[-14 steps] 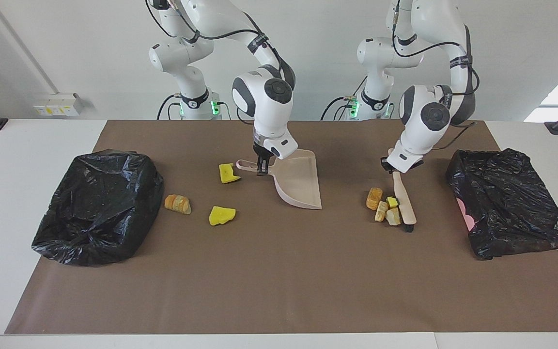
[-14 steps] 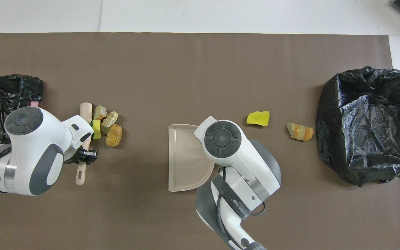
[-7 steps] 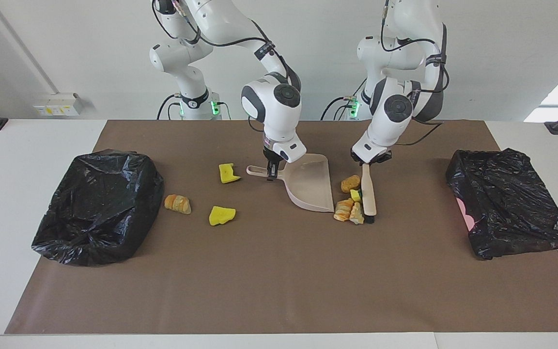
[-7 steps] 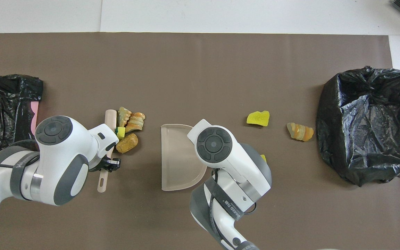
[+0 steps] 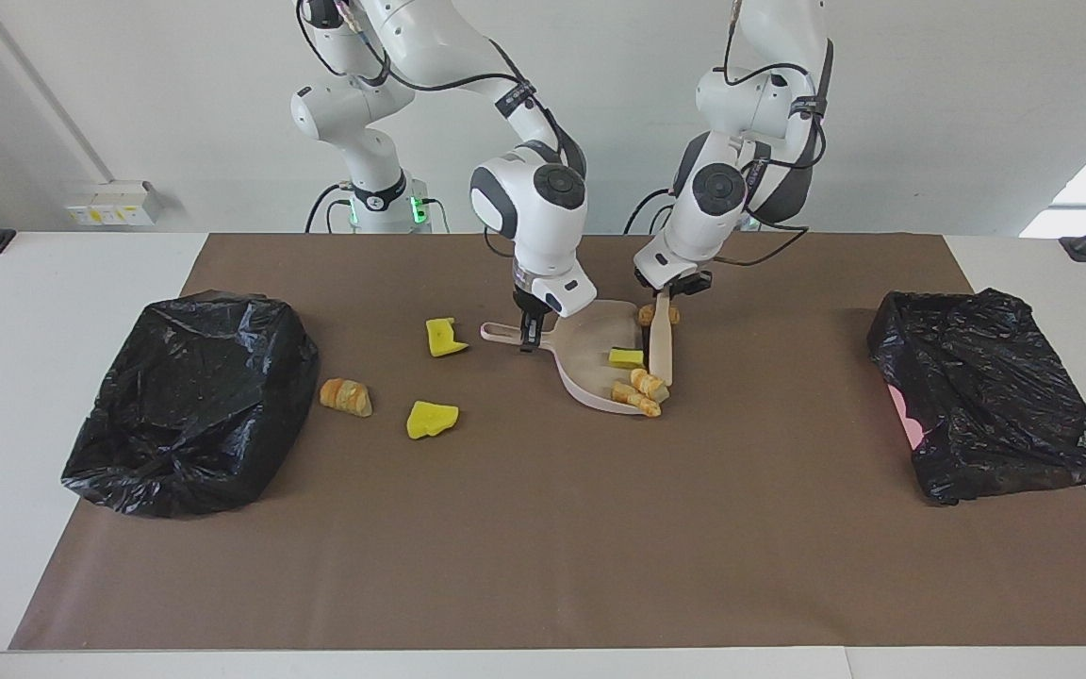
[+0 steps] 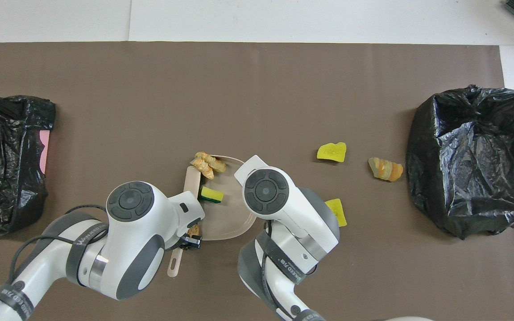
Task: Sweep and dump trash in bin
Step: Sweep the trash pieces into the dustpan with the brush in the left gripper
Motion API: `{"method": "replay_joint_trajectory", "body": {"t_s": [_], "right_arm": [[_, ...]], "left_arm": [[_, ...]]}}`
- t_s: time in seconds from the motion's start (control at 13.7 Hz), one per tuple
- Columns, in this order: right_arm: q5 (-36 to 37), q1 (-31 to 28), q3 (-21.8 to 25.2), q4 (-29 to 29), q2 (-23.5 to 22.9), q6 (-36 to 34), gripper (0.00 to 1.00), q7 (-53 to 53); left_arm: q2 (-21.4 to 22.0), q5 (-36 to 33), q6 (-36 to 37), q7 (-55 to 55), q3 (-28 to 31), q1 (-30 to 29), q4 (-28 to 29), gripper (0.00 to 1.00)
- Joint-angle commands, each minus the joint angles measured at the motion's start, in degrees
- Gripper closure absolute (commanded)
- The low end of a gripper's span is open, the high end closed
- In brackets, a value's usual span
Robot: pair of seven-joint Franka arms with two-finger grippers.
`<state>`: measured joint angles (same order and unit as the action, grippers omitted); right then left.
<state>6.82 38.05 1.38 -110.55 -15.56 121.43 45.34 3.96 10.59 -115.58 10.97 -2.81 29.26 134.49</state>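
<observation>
The left gripper [image 5: 665, 294] is pinching the handle of the pale pink hand brush [image 5: 661, 347], its fingertips pressed onto the wood, and the brush is lying along the open mouth of the dustpan [image 5: 590, 363]. The right gripper [image 5: 528, 332] is clamping the dustpan's handle, its jaws closed on it, and the pan is resting on the brown mat [image 5: 543, 547]. Just past the left gripper's tips, a yellow sponge chunk [image 5: 626, 357] is sitting inside the pan, and two orange-brown bread lumps [image 5: 642, 390] are lying at the pan's lip beside the brush tip. A small brown lump [image 5: 645, 314] is sitting right by the left gripper (touching the brush or not, I cannot tell). On the right gripper's side, toward the black-lined bin [image 5: 187, 401], two yellow chunks [image 5: 445, 337] [image 5: 431, 419] and a striped bread lump [image 5: 346, 396] are lying loose on the mat. A second black bag [image 5: 991, 391] is sitting at the left arm's end.
</observation>
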Motion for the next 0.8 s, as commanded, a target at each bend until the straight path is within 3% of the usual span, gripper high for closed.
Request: {"method": "replay_joint_trajectory", "body": {"t_s": [0.0, 0.29, 0.51, 0.73], "right_arm": [[1.2, 0.0, 0.0, -0.1, -0.9, 1.0, 1.00, -2.5], [1.3, -0.6, 0.1, 1.3, -0.4, -2.0, 1.00, -2.5], [1.3, -2.0, 0.3, 1.5, 1.9, -4.8, 1.00, -1.8], [1.5, -2.4, 0.3, 1.0, 3.2, -6.7, 1.00, -0.3]], "left_arm": [[1.4, 3.0, 1.8, -1.0, 0.7, 2.0, 0.4, 1.00], [5.1, 3.7, 9.2, -0.8, 1.5, 0.7, -2.9, 1.00], [10.7, 3.7, 15.8, 0.9, 1.7, -3.9, -3.8, 1.00], [12.4, 3.6, 21.7, 20.5, 1.5, -4.1, -3.4, 1.00]]}}
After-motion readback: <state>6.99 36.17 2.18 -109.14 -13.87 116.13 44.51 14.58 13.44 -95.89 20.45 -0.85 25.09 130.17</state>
